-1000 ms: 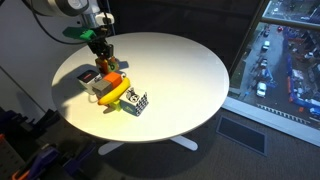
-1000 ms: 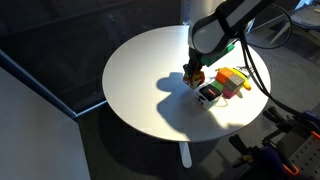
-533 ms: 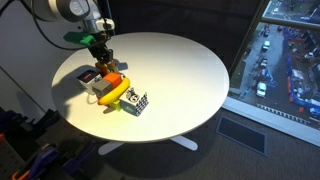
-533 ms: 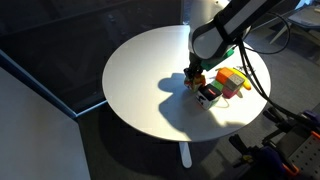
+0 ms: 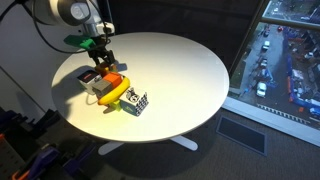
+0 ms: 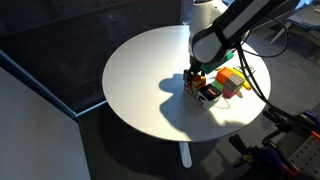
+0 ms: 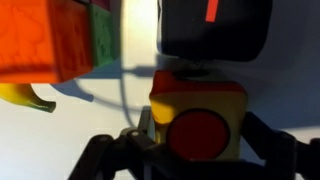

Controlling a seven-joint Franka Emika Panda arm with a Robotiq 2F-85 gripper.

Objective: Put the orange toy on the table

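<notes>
The small orange cube-like toy block point(image 7: 198, 122) sits on the large round white surface point(image 6: 140, 75) directly beneath the hand point(image 6: 192, 70), squarely between its jaws, which look parted just clear of its sides, so a straight upward retreat should leave it standing.

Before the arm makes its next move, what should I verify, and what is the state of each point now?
1. Small orange cube with a red round patch stands between the fingers of the gripper: ok.
2. Cube rests on the round white table: cannot tell, its underside is hidden.
3. Jaws free of the cube: cannot tell.
4. Yellow banana-shaped toy lies apart from the gripper: ok.
</notes>
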